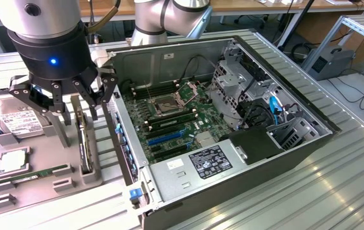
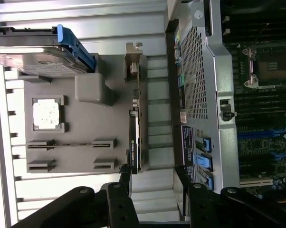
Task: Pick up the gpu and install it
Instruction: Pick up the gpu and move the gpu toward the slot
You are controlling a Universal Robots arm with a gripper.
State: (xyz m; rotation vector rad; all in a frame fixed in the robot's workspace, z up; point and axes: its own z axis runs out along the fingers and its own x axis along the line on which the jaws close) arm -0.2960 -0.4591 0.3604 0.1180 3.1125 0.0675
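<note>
One arm: a single Universal Robots arm hangs its gripper (image 1: 70, 108) (image 2: 152, 178) over the far-left part of the scene, left of the open computer case (image 1: 233, 191).
Jaws: spread apart, gripping nothing; the black fingers (image 2: 117, 204) stand on either side of open space above the tray.
Gpu: the gpu (image 1: 84, 143) (image 2: 136, 128) stands on its edge in a slot along the right side of the grey tray (image 1: 47, 158) (image 2: 86, 123), just beside the case's left wall.
Long axis: runs near to far, parallel to that case wall.
Heading: the silver bracket (image 2: 133, 61) is at the far end and the plain board end points near.
Gripper to gpu: the gripper is over the card's near part. I cannot tell whether a finger touches it.
Other tray parts: a hard drive (image 1: 15, 122) (image 2: 29, 52) sits at the far left, a processor chip (image 1: 12, 162) (image 2: 47, 114) lies flat near the middle, and a narrow RAM stick (image 1: 31, 175) lies on the near side.
Case: it lies on its side with the motherboard (image 1: 169, 115) exposed, blue expansion slots (image 1: 166, 136) showing, and a labelled power supply (image 1: 210, 163) on the near side.
Install: no card stands in the blue slots.
</note>
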